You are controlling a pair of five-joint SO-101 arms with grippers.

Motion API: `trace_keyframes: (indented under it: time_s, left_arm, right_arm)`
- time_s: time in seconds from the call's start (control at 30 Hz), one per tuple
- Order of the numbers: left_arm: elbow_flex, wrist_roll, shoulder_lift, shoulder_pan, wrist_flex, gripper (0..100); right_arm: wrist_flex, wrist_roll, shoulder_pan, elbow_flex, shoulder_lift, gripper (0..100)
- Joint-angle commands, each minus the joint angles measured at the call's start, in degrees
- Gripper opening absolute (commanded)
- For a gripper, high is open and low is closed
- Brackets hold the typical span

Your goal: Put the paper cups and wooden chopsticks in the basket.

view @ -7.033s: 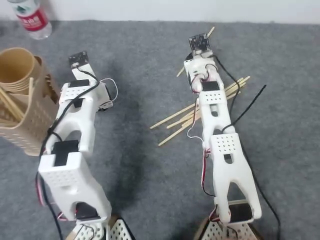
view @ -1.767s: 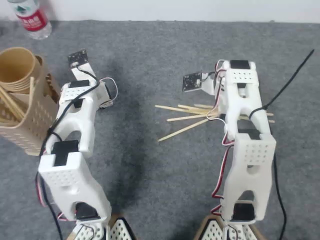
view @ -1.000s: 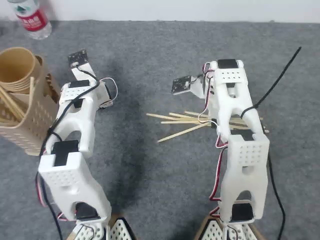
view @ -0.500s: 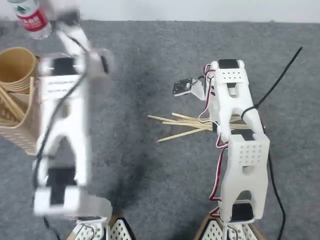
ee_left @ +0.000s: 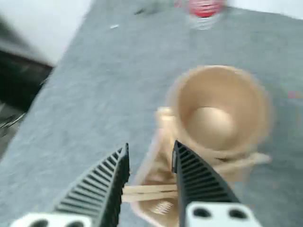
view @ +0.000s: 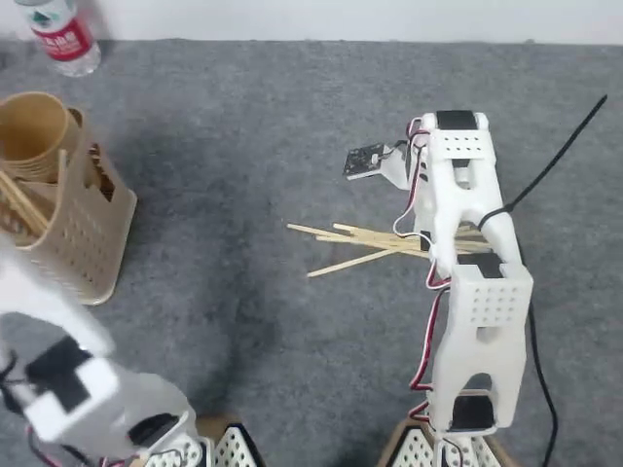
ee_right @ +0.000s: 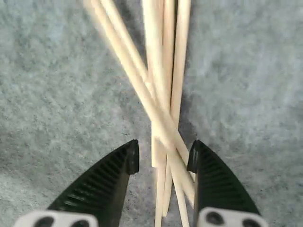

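Note:
A beige slotted basket [view: 83, 233] stands at the table's left with stacked paper cups [view: 34, 126] and some wooden chopsticks [view: 19, 199] in it. My left gripper [ee_left: 150, 151] hovers open and empty above the basket [ee_left: 163, 123], close to the top cup [ee_left: 220, 113]. Several loose chopsticks [view: 360, 238] lie in a bundle on the grey carpet at centre right, partly under my right arm [view: 467, 214]. My right gripper [ee_right: 163, 149] is open, low over the carpet, one finger on each side of that bundle [ee_right: 163, 71]. The fingers do not touch the sticks.
A plastic water bottle [view: 60, 34] with a red label lies at the far left corner, beyond the basket. My left arm [view: 68, 389] shows as a blur at the near left. A black cable [view: 560, 156] trails off to the right of the right arm.
My left arm has swung away from its place beside the basket, its wrist now above the basket. My right arm has moved over the loose chopsticks, which stay on the carpet.

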Motion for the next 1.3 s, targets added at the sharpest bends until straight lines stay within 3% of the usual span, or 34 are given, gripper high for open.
trace_keyframes:
  time_s: [0.0,0.1,0.17,0.63,1.03,1.27]
  left_arm:
    - [-11.47,-6.24,9.41,-4.92,1.23,14]
    - [-14.73,-16.44,17.58,-3.78,4.92,14]
    - [-16.4,-18.46,21.89,-3.34,5.45,14]
    - [-19.65,-18.81,34.11,-1.23,5.63,14]
    - [-25.54,-14.33,20.22,-0.79,5.36,14]
    - [-19.65,-14.77,20.22,-2.11,5.54,14]
  right_arm:
    - [1.63,-0.53,1.71,-1.58,-4.18,17.1]
    - [1.71,-0.53,2.15,-1.58,-4.26,17.2]
    - [1.63,-0.53,2.33,-1.58,-4.35,17.2]
    - [1.19,-0.53,0.92,-1.93,-4.35,17.0]
    - [1.45,-2.55,-1.19,-1.76,-4.35,17.0]
    - [1.8,-2.55,0.22,-1.58,-4.35,17.0]
